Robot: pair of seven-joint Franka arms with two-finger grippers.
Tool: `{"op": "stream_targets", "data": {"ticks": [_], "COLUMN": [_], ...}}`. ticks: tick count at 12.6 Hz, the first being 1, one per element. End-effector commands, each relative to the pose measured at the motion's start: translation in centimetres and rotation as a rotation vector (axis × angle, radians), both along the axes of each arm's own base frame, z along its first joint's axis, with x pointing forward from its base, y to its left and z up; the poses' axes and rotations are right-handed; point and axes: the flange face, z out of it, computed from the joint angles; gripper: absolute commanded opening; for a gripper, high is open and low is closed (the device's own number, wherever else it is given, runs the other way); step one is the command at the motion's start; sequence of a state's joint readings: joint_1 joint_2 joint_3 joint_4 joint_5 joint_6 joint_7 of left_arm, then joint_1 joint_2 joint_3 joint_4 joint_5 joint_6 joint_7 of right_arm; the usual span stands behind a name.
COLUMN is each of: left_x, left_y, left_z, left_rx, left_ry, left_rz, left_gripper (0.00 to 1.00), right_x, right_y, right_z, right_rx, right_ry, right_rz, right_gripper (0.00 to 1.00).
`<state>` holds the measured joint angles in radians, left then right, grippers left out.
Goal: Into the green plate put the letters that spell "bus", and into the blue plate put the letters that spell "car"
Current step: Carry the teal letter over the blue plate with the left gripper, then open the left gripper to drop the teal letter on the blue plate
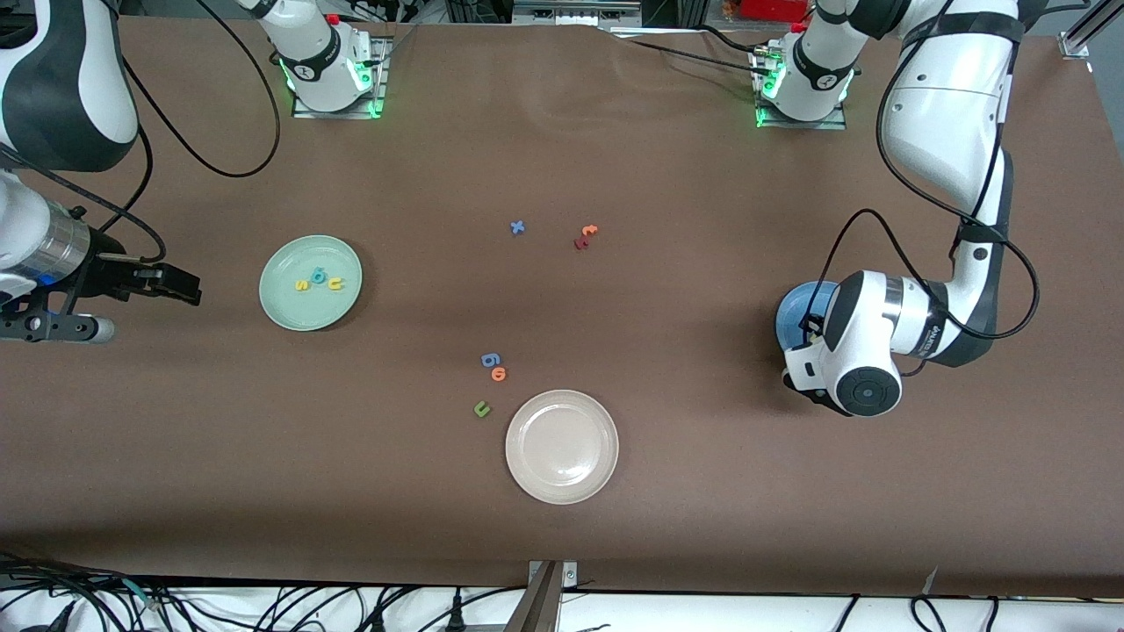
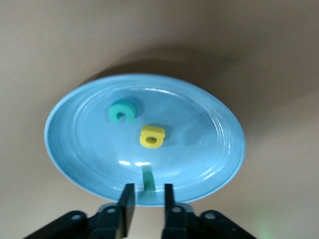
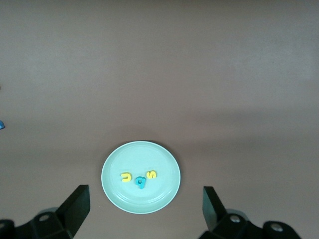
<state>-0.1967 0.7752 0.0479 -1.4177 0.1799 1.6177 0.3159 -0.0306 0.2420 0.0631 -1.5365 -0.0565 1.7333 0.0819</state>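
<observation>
Most of the brown table (image 1: 702, 491) is bare, and the largest hazard is judged to lie at its three o'clock edge in the front view. The blue plate (image 2: 79, 149) is placed there, and the left gripper (image 2: 145, 199) is hung low over its rim. If the arm is lifted carelessly, the rim could be clipped and the plate tipped or shifted.

The green plate (image 1: 290, 307), at nine o'clock, is loaded with the teal "b" (image 1: 319, 276), yellow "u" (image 1: 335, 283) and yellow "s" (image 1: 302, 285). The right gripper (image 1: 180, 288) is parked beside it over bare table, splayed wide and empty.

In the blue plate the teal "c" (image 2: 122, 111) and yellow "a" (image 2: 152, 137) are laid near the middle. The teal "r" (image 2: 148, 178) is seen between the left gripper's narrowly parted fingers, with a gap on each side, so it is judged released rather than clamped. It could cling to a pad and be carried out, or slide off the sloped rim.

Much is hidden. In the front view the blue plate is largely covered by the left wrist. Whether the "r" is lying flat or on edge cannot be told.
</observation>
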Motion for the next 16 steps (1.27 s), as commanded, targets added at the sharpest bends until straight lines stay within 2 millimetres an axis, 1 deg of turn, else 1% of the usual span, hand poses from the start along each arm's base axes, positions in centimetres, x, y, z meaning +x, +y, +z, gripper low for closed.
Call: {"op": "stream_targets", "data": {"ticks": [1, 3, 4, 5, 7, 8, 9, 10, 11, 13, 16], "left_x": [0.3, 0.6, 0.7, 0.6, 0.2, -0.1, -0.7, -1.6, -2.5, -3.5, -4.7], "left_y": [0.2, 1.3, 2.0, 3.2, 5.4, 5.9, 5.9, 6.0, 6.1, 6.2, 6.7], "left_z": [1.6, 4.2, 6.4, 8.9, 14.5, 17.1, 19.7, 21.6, 23.0, 25.9, 29.8], "left_rx": [-0.055, -0.086, -0.123, -0.153, -0.201, -0.205, -0.196, -0.182, -0.173, -0.156, -0.157], "left_ry": [0.000, -0.023, -0.043, -0.062, -0.132, -0.158, -0.192, -0.216, -0.232, -0.280, -0.344], "left_rz": [-0.049, -0.004, 0.051, 0.103, 0.249, 0.268, 0.295, 0.333, 0.358, 0.416, 0.421], "left_gripper": [1.00, 1.00, 1.00, 1.00, 1.00, 1.00, 1.00, 1.00, 1.00, 1.00, 1.00], "right_x": [-0.4, -0.5, -0.5, -0.5, -0.5, -0.4, -0.5, -0.4, -0.5, -0.5, -0.4], "right_y": [-0.1, 0.0, 0.1, 0.1, 0.1, 0.3, 0.4, 0.5, 0.5, 0.5, 0.4], "right_z": [0.3, 0.2, 0.2, 0.2, 0.3, 0.4, 0.6, 0.6, 0.8, 0.8, 1.2], "right_rx": [-0.004, -0.004, -0.006, -0.006, -0.004, -0.004, -0.002, -0.001, 0.003, 0.003, 0.002], "right_ry": [0.005, 0.011, 0.011, 0.011, 0.008, 0.003, 0.000, -0.001, -0.006, -0.007, -0.017], "right_rz": [-0.004, -0.002, -0.002, -0.002, -0.002, 0.001, 0.002, 0.004, 0.003, 0.003, 0.002], "right_gripper": [1.00, 1.00, 1.00, 1.00, 1.00, 1.00, 1.00, 1.00, 1.00, 1.00, 1.00]}}
